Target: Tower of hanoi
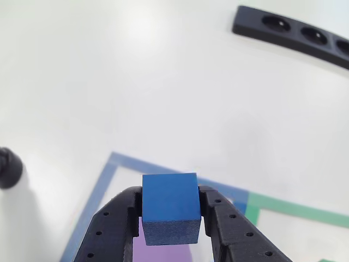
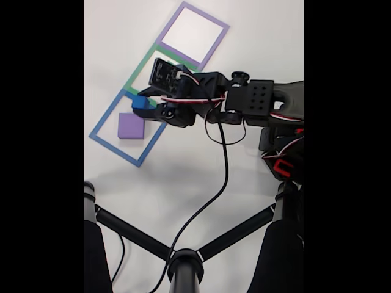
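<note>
In the fixed view, the purple block [image 2: 131,126] lies flat inside the blue tape square [image 2: 105,119] at left centre of the white bench [image 2: 183,171]. Just above it in the picture, the tool [image 2: 144,104] pinches the blue cube [image 2: 141,102]. In the other view, both fingers press the blue cube [image 1: 169,207] at bottom centre.

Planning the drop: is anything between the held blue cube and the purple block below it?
Nothing visible. The gripper holds the blue cube above the purple block, whose top is bare in the fixed view.
</note>
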Robot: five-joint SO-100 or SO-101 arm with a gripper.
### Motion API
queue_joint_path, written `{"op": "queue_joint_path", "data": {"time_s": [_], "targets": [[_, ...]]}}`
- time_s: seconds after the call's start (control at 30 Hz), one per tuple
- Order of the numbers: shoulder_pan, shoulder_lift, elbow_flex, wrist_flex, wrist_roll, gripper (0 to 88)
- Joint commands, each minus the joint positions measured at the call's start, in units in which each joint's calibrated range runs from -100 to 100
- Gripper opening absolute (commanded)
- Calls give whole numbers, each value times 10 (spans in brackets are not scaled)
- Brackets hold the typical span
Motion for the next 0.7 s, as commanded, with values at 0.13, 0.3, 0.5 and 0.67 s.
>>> {"op": "queue_joint_path", "data": {"time_s": [0.13, 0.3, 0.5, 0.67], "targets": [[-36, 145, 14, -262, 8, 18], [-44, 191, 48, -338, 8, 19], [-38, 251, 60, -403, 8, 19], [-38, 297, 53, -445, 8, 19]]}}
